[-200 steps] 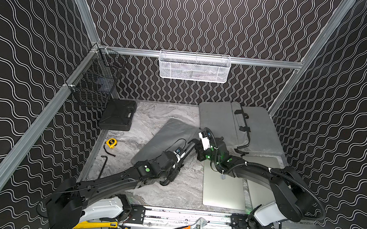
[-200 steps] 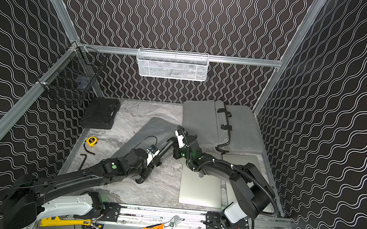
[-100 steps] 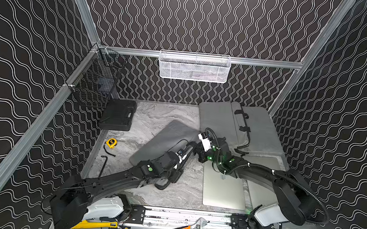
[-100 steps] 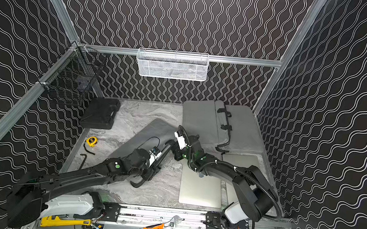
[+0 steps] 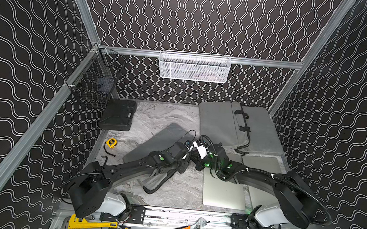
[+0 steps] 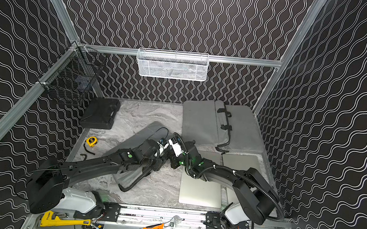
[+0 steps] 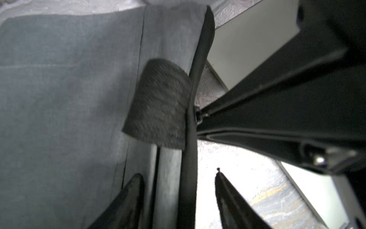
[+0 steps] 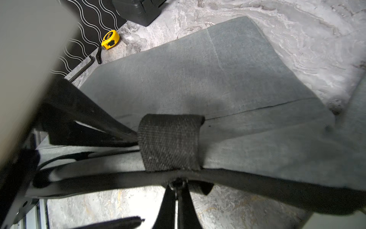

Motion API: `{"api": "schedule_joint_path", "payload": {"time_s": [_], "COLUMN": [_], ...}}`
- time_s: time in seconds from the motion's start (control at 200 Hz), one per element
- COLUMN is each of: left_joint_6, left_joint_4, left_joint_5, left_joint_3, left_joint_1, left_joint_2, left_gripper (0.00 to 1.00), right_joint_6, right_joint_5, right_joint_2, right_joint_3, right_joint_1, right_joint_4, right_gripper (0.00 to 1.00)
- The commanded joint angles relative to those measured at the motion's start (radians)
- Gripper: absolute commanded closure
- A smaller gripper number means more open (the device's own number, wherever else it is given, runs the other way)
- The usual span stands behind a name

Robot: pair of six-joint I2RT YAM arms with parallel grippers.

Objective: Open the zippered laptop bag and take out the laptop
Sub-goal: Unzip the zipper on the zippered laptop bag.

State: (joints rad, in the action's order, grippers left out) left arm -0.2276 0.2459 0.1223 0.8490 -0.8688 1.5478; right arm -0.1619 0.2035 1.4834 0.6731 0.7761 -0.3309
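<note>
The grey laptop bag [image 5: 160,140] [image 6: 139,136] lies slanted mid-table, its black zippered edge facing the arms. My right gripper [image 8: 177,195] [image 5: 194,160] is shut on the small metal zipper pull [image 8: 177,184], just below a black webbing patch [image 8: 170,142]. My left gripper [image 7: 178,176] [image 5: 186,163] is open, its fingers [image 7: 130,198] straddling that black edge beside the patch [image 7: 158,105]. In the left wrist view the bag [image 7: 59,99] fills one side, and the right gripper [image 7: 199,117] meets the edge. Whether a laptop is inside is hidden.
A second grey bag [image 5: 222,123] lies at the back right. Two silver laptops [image 5: 223,191] [image 5: 262,165] lie under the right arm. Left of the bag sit a black case [image 5: 116,116], yellow tape measure [image 5: 111,143] and hex key [image 5: 104,158]. Wrenches [image 5: 89,223] rest by the front rail.
My left gripper has gone from shut to open at the bag's edge. The right gripper stays shut on the zipper pull, and has moved toward the front, while the left has shifted a little to the right.
</note>
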Motion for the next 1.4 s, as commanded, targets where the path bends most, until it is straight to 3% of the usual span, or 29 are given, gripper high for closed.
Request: {"api": "schedule_joint_path", "payload": {"time_s": [0.0, 0.125, 0.23, 0.541, 0.891, 1.086, 1.121, 1.261, 1.321, 1.391], "left_joint_6": [0.044, 0.064, 0.074, 0.092, 0.100, 0.087, 0.084, 0.065, 0.064, 0.069], "left_joint_4": [-0.046, -0.028, -0.021, -0.021, -0.080, -0.076, -0.074, -0.048, -0.048, -0.041], "left_joint_5": [-0.017, -0.024, -0.017, -0.031, -0.111, -0.110, -0.107, -0.101, -0.097, -0.079], "left_joint_3": [0.019, 0.033, 0.029, -0.030, -0.176, -0.202, -0.198, -0.146, -0.122, -0.089], "left_joint_1": [0.004, 0.004, 0.003, 0.004, 0.004, 0.004, 0.004, 0.004, 0.004, 0.003], "left_joint_2": [0.015, 0.029, 0.025, -0.070, -0.223, -0.250, -0.243, -0.210, -0.205, -0.194], "left_gripper": [0.55, 0.85, 1.00, 1.00, 1.00, 1.00, 0.93, 0.51, 0.41, 0.36], "right_joint_6": [-0.004, -0.004, -0.010, -0.008, -0.025, -0.010, -0.012, -0.027, -0.021, -0.010], "right_joint_5": [-0.001, -0.062, -0.138, -0.254, -0.190, -0.080, -0.059, 0.000, 0.006, 0.007], "right_joint_2": [-0.018, -0.029, -0.039, -0.052, -0.043, -0.032, -0.036, -0.067, -0.082, -0.092], "right_joint_3": [-0.003, 0.000, 0.003, 0.016, 0.044, 0.062, 0.053, -0.004, -0.020, -0.030], "right_joint_1": [0.002, 0.002, 0.002, -0.039, -0.193, -0.213, -0.212, -0.197, -0.181, -0.159], "right_joint_4": [-0.100, -0.075, -0.053, -0.006, 0.011, 0.003, -0.014, -0.077, -0.082, -0.071], "right_gripper": [1.00, 1.00, 1.00, 1.00, 1.00, 1.00, 1.00, 1.00, 1.00, 1.00]}}
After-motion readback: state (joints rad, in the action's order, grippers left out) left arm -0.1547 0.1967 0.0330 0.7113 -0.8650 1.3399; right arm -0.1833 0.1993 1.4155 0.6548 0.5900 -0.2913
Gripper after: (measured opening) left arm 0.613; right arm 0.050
